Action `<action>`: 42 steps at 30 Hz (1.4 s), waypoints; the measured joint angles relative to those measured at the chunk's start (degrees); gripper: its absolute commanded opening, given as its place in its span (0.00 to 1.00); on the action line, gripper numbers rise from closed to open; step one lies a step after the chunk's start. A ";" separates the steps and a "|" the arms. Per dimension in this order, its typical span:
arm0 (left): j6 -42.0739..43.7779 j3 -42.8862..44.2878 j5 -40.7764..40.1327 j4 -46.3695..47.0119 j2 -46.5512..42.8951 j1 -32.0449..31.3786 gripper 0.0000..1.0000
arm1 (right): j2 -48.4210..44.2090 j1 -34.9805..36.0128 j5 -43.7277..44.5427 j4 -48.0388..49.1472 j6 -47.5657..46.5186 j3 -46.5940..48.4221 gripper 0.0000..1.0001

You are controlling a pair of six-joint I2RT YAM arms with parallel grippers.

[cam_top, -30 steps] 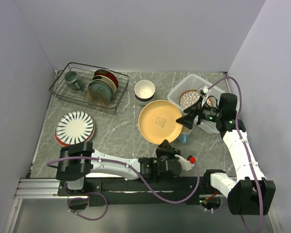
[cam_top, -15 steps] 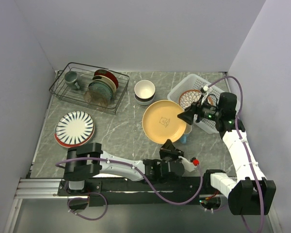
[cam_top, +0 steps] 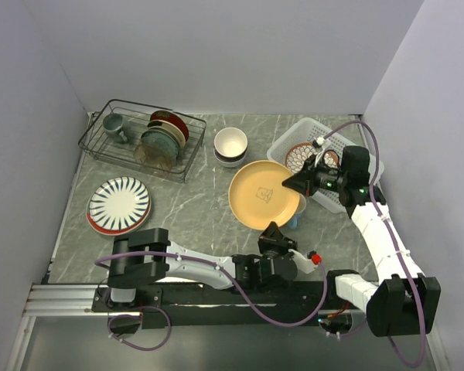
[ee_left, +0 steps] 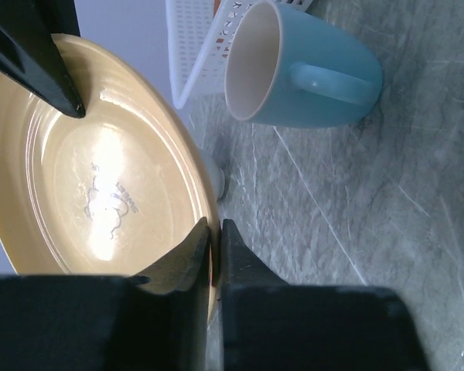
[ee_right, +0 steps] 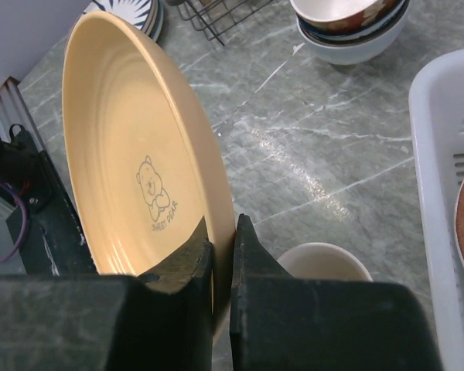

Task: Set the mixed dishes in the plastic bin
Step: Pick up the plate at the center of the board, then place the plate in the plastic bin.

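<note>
Bench (cam_top: 193, 209): grey marble; we find the plate (cam_top: 259, 193) held tilted above it, just left of the bin (cam_top: 278, 145).
Left fingers (ee_left: 192, 251): clenched on the plate's near rim.
Right fingers (ee_right: 193, 251): clenched on its bin-side rim.
Risk: both arms grip one plate; uneven pulls could crack it or drop it onto the mug (ee_left: 309, 69) below.

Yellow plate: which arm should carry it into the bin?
Right. The right claw pinches the yellow plate at its rim beside the plastic bin; the left claw grips the near rim, farther off.
</note>
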 measured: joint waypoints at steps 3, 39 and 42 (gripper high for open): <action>-0.83 0.26 -0.02 -0.76 0.00 -0.07 0.53 | 0.07 0.00 -0.11 -0.66 -0.24 0.00 0.00; -44.13 -24.11 30.08 -18.67 -67.36 38.49 0.99 | -0.20 -24.24 -6.36 6.95 7.91 -2.12 0.00; -46.75 -24.02 32.65 -21.62 -65.64 43.41 0.99 | 0.13 -25.33 -5.33 9.33 11.10 -2.10 0.00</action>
